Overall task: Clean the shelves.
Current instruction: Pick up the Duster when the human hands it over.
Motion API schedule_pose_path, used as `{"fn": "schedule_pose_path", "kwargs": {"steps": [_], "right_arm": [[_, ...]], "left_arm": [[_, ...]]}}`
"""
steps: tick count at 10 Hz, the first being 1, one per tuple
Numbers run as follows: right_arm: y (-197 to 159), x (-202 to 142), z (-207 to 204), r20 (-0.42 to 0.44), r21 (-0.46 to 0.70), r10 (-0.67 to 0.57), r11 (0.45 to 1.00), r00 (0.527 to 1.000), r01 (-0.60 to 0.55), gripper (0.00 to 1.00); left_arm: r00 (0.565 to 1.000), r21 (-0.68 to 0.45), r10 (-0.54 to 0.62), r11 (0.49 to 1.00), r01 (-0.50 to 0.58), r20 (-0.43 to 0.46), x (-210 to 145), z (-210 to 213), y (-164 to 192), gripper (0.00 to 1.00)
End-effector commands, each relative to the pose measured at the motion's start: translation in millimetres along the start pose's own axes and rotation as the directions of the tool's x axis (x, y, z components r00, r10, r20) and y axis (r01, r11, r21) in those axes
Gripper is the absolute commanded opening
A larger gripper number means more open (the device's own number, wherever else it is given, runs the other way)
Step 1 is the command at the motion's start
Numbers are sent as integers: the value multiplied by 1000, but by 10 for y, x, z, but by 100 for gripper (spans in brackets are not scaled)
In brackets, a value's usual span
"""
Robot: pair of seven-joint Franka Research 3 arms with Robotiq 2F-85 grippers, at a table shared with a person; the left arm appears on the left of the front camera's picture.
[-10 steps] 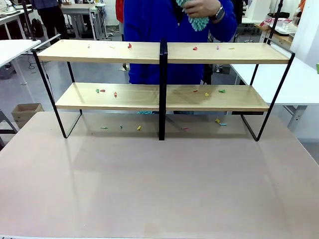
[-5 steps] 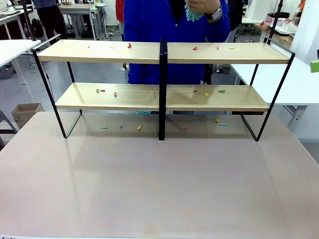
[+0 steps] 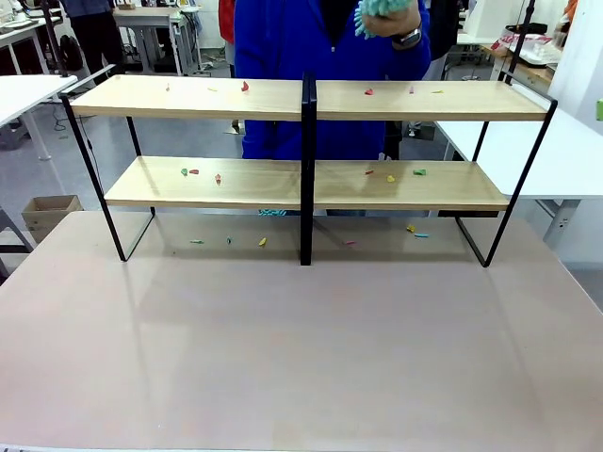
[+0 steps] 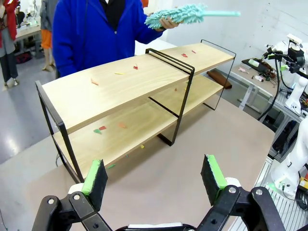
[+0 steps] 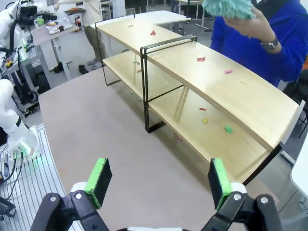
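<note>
The shelves (image 3: 188, 97) stand at the far side of the table (image 3: 301, 358), across its width: two light-wood boards in a thin black frame with a black centre post.

Small coloured scraps (image 3: 245, 87) lie scattered on the top board. More lie on the lower board and on the table surface under the rack.

Behind the rack stands a person in a blue jacket (image 3: 283, 38). The person's hand (image 4: 167, 22) holds a teal fluffy duster (image 4: 183, 14) up above the top board, clear of it. A watch (image 3: 409, 38) is on that wrist.

My left gripper (image 4: 154, 175) hangs over the near table, well apart from the rack. Its jaws are spread wide with nothing between the green pads (image 4: 95, 175).

My right gripper (image 5: 161, 180) is in the same condition: jaws spread, empty, above bare table and well short of the rack.
</note>
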State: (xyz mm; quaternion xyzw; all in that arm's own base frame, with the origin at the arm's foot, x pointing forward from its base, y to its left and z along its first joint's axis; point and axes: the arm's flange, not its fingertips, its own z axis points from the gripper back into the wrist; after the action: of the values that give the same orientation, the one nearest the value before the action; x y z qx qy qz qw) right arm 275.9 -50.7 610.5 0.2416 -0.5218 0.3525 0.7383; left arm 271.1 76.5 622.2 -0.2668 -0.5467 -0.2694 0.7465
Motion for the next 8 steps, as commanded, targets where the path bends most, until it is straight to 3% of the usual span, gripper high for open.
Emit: {"fn": "schedule_pose_path", "kwargs": {"steps": [1,4,5,8], "right_arm": [[45,-152,-60,35,5,15,1000,999,-15,100],[17,-155,-15,59,-26,-18,999,998,20,100],[-18,-2,12,7,-7,-3,1000,1000,3,100],[-18,-2,12,7,-7,-3,1000,1000,3,100]], "left_arm": [[1000,-10,3,1000,-3,2,0,-7,-7,100],[1000,-10,3,1000,-3,2,0,-7,-7,100],[1000,-10,3,1000,-3,2,0,-7,-7,100],[1000,-10,3,1000,-3,2,0,-7,-7,100]]}}
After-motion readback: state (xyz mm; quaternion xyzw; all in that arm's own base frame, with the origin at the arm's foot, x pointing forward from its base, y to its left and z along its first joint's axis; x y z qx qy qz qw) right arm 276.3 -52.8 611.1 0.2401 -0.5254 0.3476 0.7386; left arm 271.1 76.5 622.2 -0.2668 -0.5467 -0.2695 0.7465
